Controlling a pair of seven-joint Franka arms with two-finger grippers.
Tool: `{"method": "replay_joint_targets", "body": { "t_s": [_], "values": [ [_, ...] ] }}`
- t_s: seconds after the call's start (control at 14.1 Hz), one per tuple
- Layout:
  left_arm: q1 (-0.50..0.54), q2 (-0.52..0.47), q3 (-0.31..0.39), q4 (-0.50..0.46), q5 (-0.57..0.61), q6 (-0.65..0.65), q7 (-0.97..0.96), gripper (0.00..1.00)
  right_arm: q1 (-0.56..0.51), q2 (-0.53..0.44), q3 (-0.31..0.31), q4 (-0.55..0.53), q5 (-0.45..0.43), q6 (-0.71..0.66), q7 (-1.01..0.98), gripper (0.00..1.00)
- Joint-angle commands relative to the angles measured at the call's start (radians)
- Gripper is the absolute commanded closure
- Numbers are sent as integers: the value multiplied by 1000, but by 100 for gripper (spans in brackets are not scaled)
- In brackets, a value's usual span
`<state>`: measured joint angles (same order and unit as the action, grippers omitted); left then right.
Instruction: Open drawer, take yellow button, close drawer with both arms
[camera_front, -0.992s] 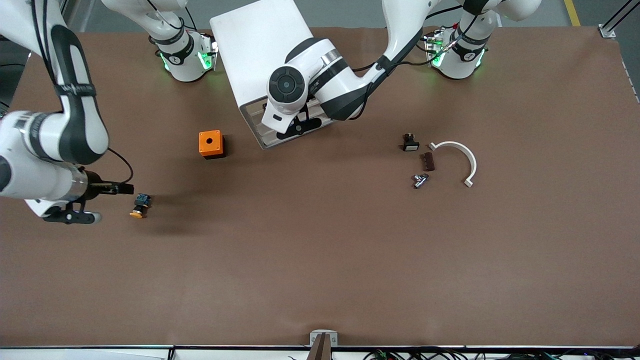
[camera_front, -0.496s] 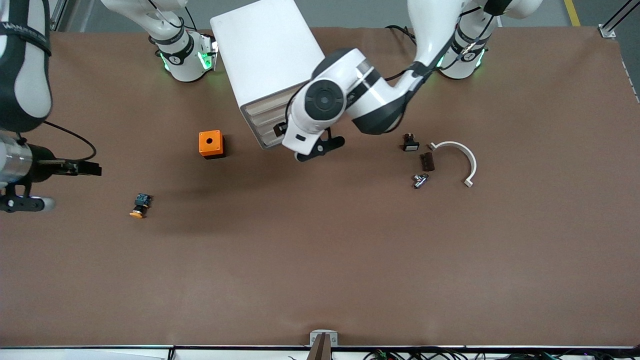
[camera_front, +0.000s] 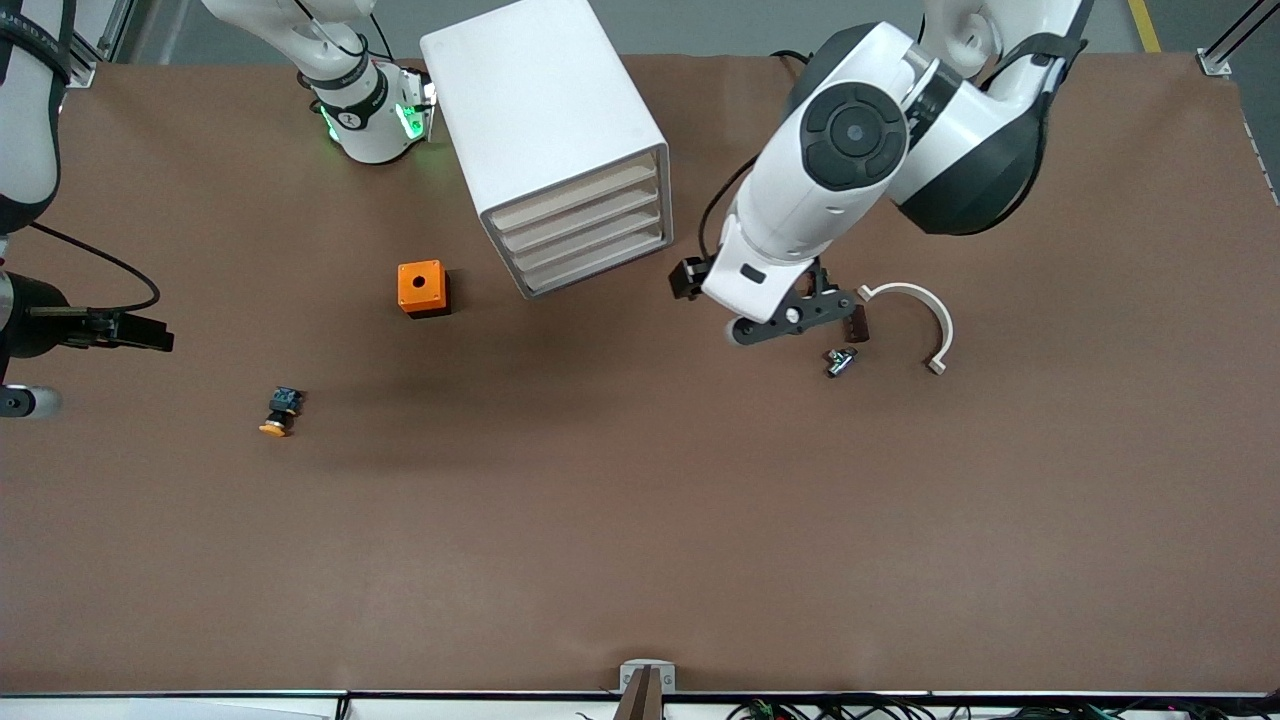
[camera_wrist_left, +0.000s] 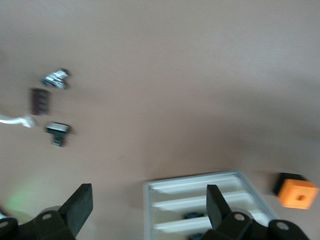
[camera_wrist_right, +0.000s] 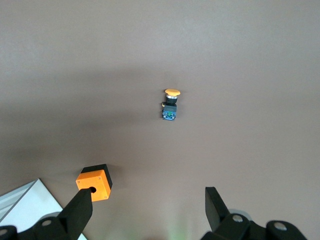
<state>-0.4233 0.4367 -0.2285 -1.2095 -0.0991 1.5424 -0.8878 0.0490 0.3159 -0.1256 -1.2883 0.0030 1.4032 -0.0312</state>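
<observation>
The white cabinet (camera_front: 540, 110) stands near the arms' bases. Its four cream drawer fronts (camera_front: 590, 230) all sit flush and shut; they also show in the left wrist view (camera_wrist_left: 200, 200). The button (camera_front: 279, 412), with orange cap and black body, lies on the bare table toward the right arm's end, and shows in the right wrist view (camera_wrist_right: 171, 105). My left gripper (camera_front: 790, 315) is open and empty (camera_wrist_left: 147, 210), up over the table between the cabinet and the small parts. My right gripper (camera_front: 25, 402) is open and empty (camera_wrist_right: 147, 210), at the table's edge, apart from the button.
An orange box with a round hole (camera_front: 422, 288) sits beside the cabinet, nearer the camera. A white curved part (camera_front: 930, 310), a brown part (camera_front: 857, 322) and a small metal part (camera_front: 840, 360) lie toward the left arm's end. A black-and-white part (camera_wrist_left: 57, 131) lies by them.
My left gripper has left the cabinet's drawer fronts and swung up toward the small parts. My right gripper has drawn away from the button toward the table's edge.
</observation>
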Motion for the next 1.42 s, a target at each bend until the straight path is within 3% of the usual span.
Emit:
{"method": "replay_joint_targets", "body": {
  "t_s": [0.0, 0.5, 0.78, 0.92, 1.13, 1.35],
  "values": [
    [110, -67, -9, -36, 19, -79, 183, 0, 26, -38, 4, 24, 5, -27, 33, 0],
    [316, -136, -8, -88, 59, -202, 542, 0, 9, -286, -2, -199, 9, -20, 28, 0],
    [444, -211, -9, -149, 85, -199, 720, 0, 12, -313, 4, -210, 6, -10, 27, 0],
    [454, -281, 14, -227, 85, -176, 771, 0, -26, -313, 9, -210, 8, 8, 8, 0],
    [413, -409, 131, -405, 81, -67, 863, 0, -49, -317, 18, -212, 8, 16, -15, 0],
    [388, -515, 189, -562, 78, 60, 905, 0, -54, -343, 18, -244, 8, 20, -16, 0]
  ]
}}
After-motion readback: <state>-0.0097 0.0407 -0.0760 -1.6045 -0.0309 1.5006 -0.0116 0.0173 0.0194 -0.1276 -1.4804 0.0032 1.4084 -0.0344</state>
